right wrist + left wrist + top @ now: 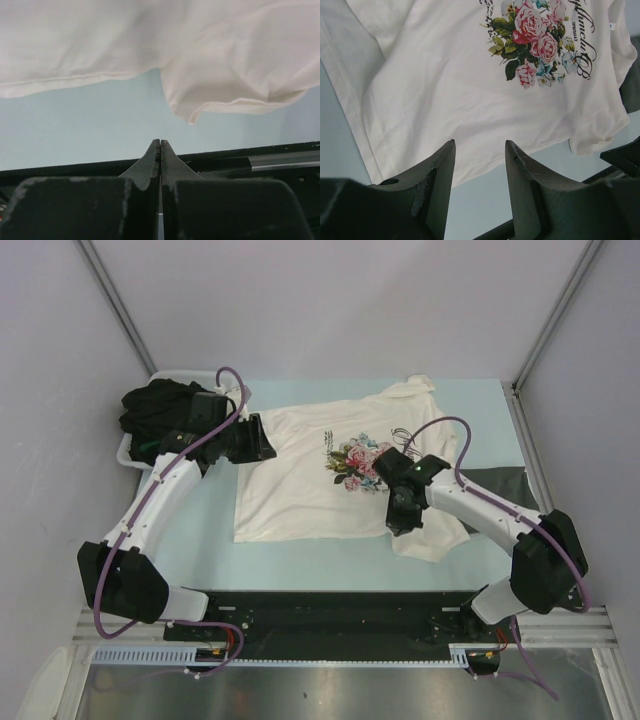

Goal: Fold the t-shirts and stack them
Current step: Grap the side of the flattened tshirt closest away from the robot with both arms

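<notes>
From above, the cream-white t-shirt (300,475) lies spread flat across the middle of the bench (205,540), rose print up, its collar toward the far right corner. The left fingers (262,440) sit at the shirt's left side; the right fingers (398,523) hang over its rumpled near right corner. A heap of black t-shirts (160,410) fills the white tub (124,454) at the far left corner. A dark grey t-shirt (505,485) lies along the right edge.

In the left wrist view, the left fingers (440,170) stand parted with nothing between them, above the cream-white t-shirt's (445,85) hem.

In the right wrist view, the right fingers (152,160) are pressed together and empty, over bare bench (75,130), just short of the cream-white t-shirt's (240,65) folded corner.
</notes>
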Robot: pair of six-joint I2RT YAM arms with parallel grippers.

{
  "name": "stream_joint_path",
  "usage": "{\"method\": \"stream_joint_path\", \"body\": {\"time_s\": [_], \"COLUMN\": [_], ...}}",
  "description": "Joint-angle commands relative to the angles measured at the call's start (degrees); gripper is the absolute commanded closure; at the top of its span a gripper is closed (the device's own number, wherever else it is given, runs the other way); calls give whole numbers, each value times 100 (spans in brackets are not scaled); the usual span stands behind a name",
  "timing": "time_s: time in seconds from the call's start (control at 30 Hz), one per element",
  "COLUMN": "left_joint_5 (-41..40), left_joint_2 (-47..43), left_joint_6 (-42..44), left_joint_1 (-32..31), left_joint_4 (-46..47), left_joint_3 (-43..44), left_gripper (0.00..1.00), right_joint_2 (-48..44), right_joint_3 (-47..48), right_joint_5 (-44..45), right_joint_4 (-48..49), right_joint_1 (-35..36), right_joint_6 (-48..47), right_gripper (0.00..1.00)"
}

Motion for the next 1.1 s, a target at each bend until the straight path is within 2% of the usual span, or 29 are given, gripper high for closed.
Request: {"method": "stream_joint_path", "body": {"time_s": [0.0,0.07,0.1,0.13,0.23,0.33,0.5,1.07], "left_joint_5": [155,146,155,138,173,181,173,138], "left_joint_2": [-23,-23,-23,-14,-6,12,3,12], "left_joint_6": [104,113,121,121,121,130,148,201], "left_joint_1": [-32,-41,-41,-41,-41,-41,-41,-41], "left_joint_4": [98,89,107,107,107,89,80,36], "left_joint_3": [145,145,136,136,154,180,189,277], "left_gripper": [50,50,50,50,50,50,50,50], "right_joint_2": [284,373,443,487,602,751,979,1674], "right_joint_3": [586,577,577,577,586,586,551,489], "right_joint_5": [301,441,503,599,714,732,715,794], "right_joint_4": [-431,-572,-607,-643,-634,-634,-564,-572], "right_joint_1": [26,35,35,44,35,26,26,35], "right_joint_6": [-131,-104,-96,-122,-122,-122,-122,-183], "right_gripper": [100,100,97,87,68,62,59,62]}}
